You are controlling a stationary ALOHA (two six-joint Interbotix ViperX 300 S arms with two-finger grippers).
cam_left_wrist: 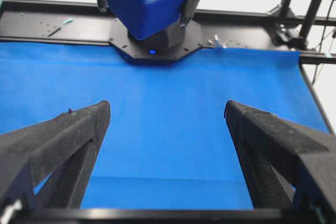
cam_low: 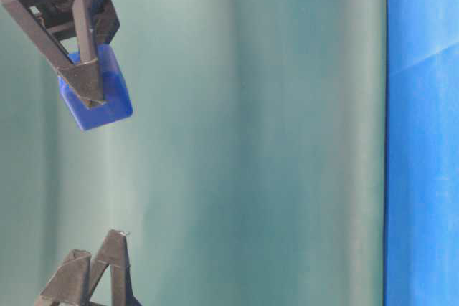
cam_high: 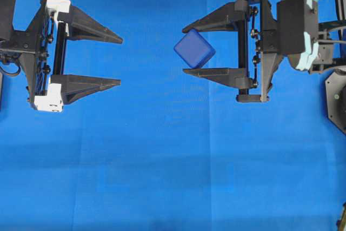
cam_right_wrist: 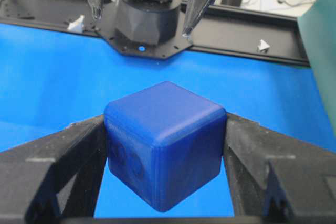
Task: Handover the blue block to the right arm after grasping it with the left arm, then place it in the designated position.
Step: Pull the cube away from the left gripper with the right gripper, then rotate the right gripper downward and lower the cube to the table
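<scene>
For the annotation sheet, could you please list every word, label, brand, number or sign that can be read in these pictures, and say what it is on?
None: no readable text appears in any view.
Blue block: faint round embossed marks on its lower left face, too indistinct to read as letters or numbers.
Blue cloth: plain, no markings.
Both end effectors: no visible labels.

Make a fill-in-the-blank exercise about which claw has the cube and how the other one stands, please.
1. The small dark-blue rounded cube sits between the fingers of the ____ claw.
2. The left claw, the one with white plastic pieces, stands ____ and holds nothing.
3. The cube hangs above the ____ cloth without touching it.

Missing words: right; open; blue
</scene>
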